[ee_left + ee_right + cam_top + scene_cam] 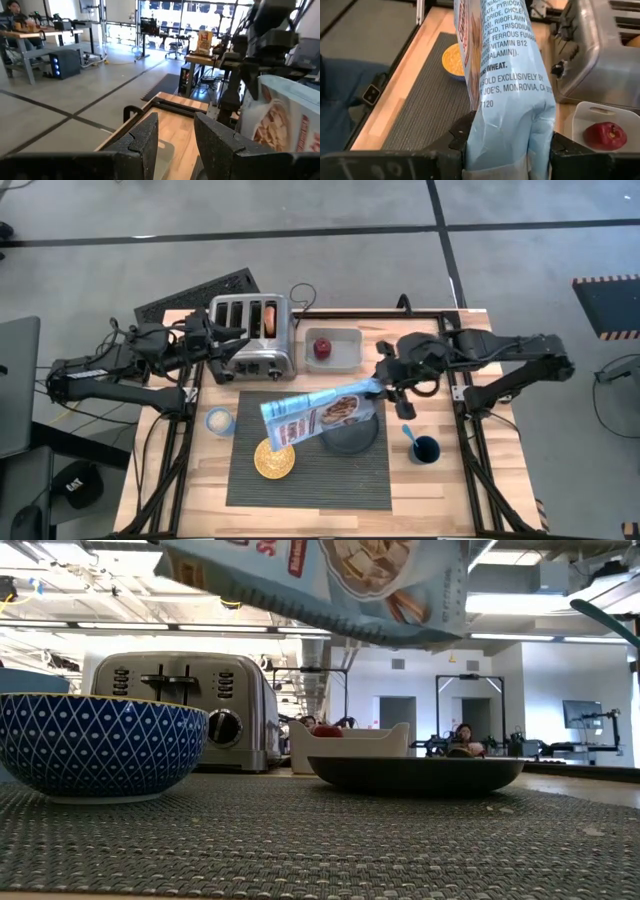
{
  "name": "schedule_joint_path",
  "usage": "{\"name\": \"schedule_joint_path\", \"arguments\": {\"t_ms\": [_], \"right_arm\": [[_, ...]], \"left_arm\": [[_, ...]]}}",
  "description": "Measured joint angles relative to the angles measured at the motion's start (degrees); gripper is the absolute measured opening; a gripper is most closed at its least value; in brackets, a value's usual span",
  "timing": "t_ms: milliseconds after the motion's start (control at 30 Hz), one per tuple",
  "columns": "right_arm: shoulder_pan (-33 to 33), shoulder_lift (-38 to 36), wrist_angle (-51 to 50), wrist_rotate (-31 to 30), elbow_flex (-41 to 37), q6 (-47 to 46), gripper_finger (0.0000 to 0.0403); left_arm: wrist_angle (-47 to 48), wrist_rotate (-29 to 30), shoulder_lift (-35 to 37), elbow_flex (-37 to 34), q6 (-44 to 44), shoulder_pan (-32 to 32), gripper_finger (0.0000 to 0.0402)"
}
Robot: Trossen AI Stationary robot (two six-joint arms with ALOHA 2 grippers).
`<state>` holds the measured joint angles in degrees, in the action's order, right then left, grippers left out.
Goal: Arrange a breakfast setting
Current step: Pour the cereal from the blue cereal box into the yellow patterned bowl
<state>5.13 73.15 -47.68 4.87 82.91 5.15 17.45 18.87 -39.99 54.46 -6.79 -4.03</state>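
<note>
Patterned bowl is empty; tray holds apple.

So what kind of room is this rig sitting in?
Probably a robotics lab or open-plan workshop: a bare concrete floor with marked lines, work desks with equipment, and another framed rig at the far wall.

Over the placemat: cereal bag hangs tilted, blocking access from above to the plate.
Front placemat half: bowl at left.
Back counter: toaster, tray.
</note>
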Motion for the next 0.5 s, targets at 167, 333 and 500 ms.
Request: {"name": "schedule_joint_path", "arguments": {"t_ms": [167,333,500], "right_arm": [[2.66,6.14,-5.27,-2.72,6.53,0.49,0.0148],[4.9,11.98,-9.4,-5.58,12.29,1.95,0.0148],[6.49,16.93,-12.55,-7.76,16.97,3.77,0.0148]], "left_arm": [[0.06,-0.02,-0.13,0.0,-0.07,0.0,0.0114],[0.05,-0.03,-0.11,0.02,-0.15,0.0,0.0114],[1.04,-0.05,-0.11,0.04,-0.15,-0.02,0.0114]]}}
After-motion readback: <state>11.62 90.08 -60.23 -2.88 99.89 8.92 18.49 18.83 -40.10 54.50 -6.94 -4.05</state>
